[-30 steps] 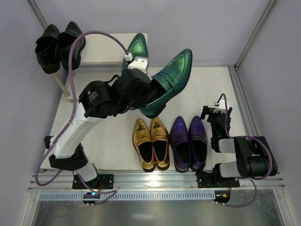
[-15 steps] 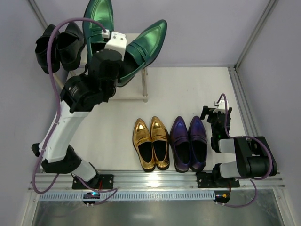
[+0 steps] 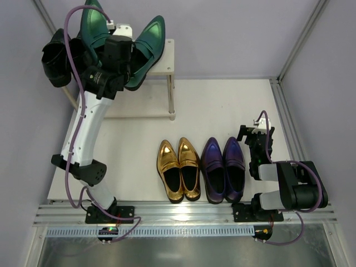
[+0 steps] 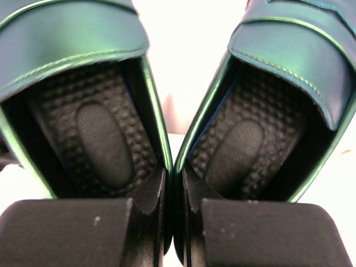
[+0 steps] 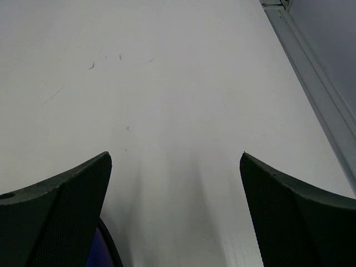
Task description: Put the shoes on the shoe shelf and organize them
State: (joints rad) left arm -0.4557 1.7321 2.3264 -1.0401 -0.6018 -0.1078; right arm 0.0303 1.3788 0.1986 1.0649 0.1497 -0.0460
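Note:
My left gripper is shut on the metallic green pair, pinching the two inner side walls together. It holds them above the shoe shelf's top board, toes pointing to the back wall. In the left wrist view both green shoes show their dark insoles. The black pair sits at the shelf's left end, just left of the green pair. On the table, toes away, stand the gold pair and the purple pair. My right gripper rests open and holds nothing, right of the purple pair.
The shelf's lower board shows under the left arm. A metal rail borders the table on the right; walls close in at the back and sides. A sliver of purple shoe lies by my right gripper's left finger.
My left arm has swung the green pair from above the middle of the table back and left, to over the shelf top beside the black pair. The right arm has not moved.

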